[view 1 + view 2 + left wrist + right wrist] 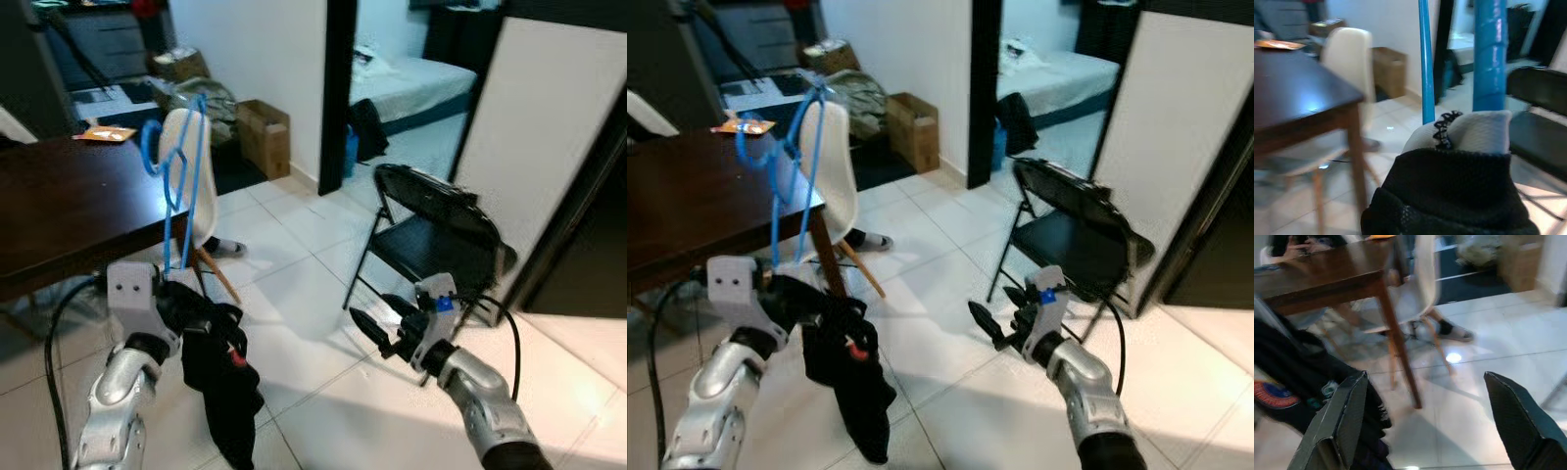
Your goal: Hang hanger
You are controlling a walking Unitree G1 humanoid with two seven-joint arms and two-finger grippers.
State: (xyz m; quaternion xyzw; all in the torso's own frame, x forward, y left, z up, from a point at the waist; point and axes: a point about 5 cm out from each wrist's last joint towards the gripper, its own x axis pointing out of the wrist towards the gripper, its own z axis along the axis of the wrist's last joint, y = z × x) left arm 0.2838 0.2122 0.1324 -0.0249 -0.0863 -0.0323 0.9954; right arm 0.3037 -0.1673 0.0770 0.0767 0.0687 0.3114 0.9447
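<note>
The hanger (183,176) is glossy blue plastic. The garment (220,377) is matt black knit cloth. The table (69,201) is dark polished wood. Floor tiles (294,323) gleam glossy white.

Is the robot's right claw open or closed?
Open. The right gripper has its two black fingers spread wide apart, with bare floor between them and nothing held.

Nothing readable is showing here: the round red patch (1272,395) on the black garment (1300,377) is blurring out.
</note>
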